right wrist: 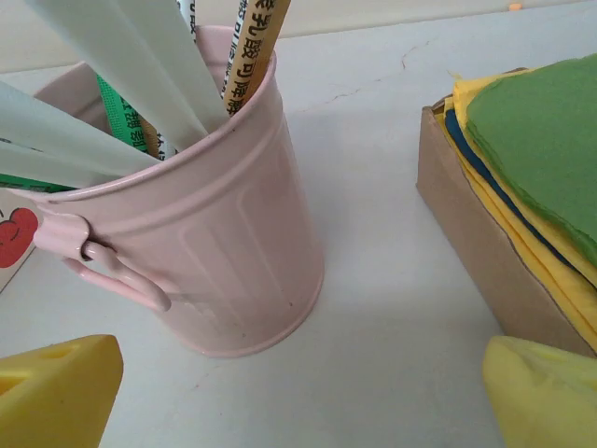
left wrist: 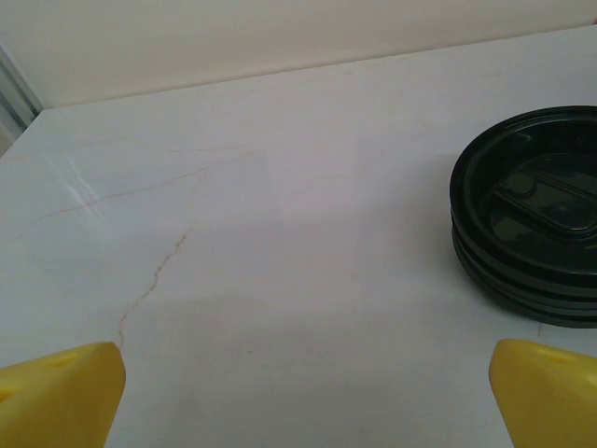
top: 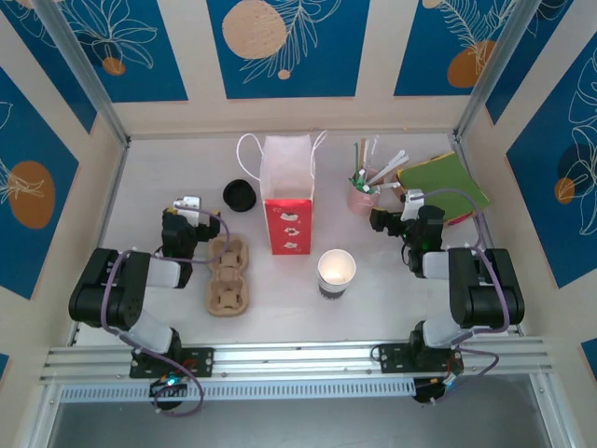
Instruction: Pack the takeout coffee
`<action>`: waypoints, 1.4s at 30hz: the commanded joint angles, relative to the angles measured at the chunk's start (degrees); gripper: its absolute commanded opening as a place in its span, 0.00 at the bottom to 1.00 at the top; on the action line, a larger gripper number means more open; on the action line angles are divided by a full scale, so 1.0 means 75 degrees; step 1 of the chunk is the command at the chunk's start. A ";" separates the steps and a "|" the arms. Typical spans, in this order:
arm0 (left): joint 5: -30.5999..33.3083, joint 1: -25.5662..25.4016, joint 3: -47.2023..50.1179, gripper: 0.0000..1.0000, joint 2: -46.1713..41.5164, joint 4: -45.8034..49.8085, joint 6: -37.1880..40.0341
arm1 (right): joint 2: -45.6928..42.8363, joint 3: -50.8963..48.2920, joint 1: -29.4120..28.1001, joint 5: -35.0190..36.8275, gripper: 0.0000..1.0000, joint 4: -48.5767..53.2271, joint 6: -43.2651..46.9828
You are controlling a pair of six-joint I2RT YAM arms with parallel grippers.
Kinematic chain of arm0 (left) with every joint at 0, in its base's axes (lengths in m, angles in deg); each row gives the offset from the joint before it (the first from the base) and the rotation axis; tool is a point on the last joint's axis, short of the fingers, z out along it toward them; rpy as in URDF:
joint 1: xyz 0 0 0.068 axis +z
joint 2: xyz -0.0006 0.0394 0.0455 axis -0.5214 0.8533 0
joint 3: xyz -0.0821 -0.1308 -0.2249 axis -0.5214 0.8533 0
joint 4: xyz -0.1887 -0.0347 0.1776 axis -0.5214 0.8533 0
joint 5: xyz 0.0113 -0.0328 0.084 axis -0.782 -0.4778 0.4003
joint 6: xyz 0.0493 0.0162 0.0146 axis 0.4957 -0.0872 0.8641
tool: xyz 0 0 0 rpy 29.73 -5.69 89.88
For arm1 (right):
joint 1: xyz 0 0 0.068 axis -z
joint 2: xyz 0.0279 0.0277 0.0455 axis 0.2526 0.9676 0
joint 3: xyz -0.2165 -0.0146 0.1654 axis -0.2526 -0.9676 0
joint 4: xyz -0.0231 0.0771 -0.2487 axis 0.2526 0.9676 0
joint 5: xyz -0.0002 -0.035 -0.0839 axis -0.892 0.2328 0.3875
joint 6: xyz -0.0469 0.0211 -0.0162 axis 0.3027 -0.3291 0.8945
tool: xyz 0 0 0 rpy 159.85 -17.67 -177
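The only writing we see, characters on stirrer wrappers (right wrist: 254,42) in the pink cup (right wrist: 215,252), is partly readable. We count one paper bag (top: 287,201), one carrier (top: 229,275), one stack of black lids (left wrist: 532,224) and one takeout coffee (top: 336,273), open-topped. It stands right of the carrier, well apart from the left gripper (left wrist: 303,397) by the lids and the right gripper (right wrist: 298,392) by the pink cup, both spread wide, empty.

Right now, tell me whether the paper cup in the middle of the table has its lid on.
Off. The paper cup stands upright with its mouth open; the black lids sit stacked apart, left of the bag.
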 commanded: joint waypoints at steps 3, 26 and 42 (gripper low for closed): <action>-0.0154 0.0091 0.0039 1.00 0.0032 -0.0048 0.0065 | 0.0051 0.0095 0.0069 -0.0248 0.99 -0.0127 0.0044; -0.0154 0.0089 0.0029 1.00 0.0034 -0.0056 0.0071 | 0.0045 0.0103 0.0035 -0.0213 0.99 -0.0123 0.0041; -0.0327 0.0343 -0.0157 1.00 -0.0252 0.0534 -0.0202 | -0.0328 -0.0053 -0.0311 0.0513 0.99 -0.0097 0.0207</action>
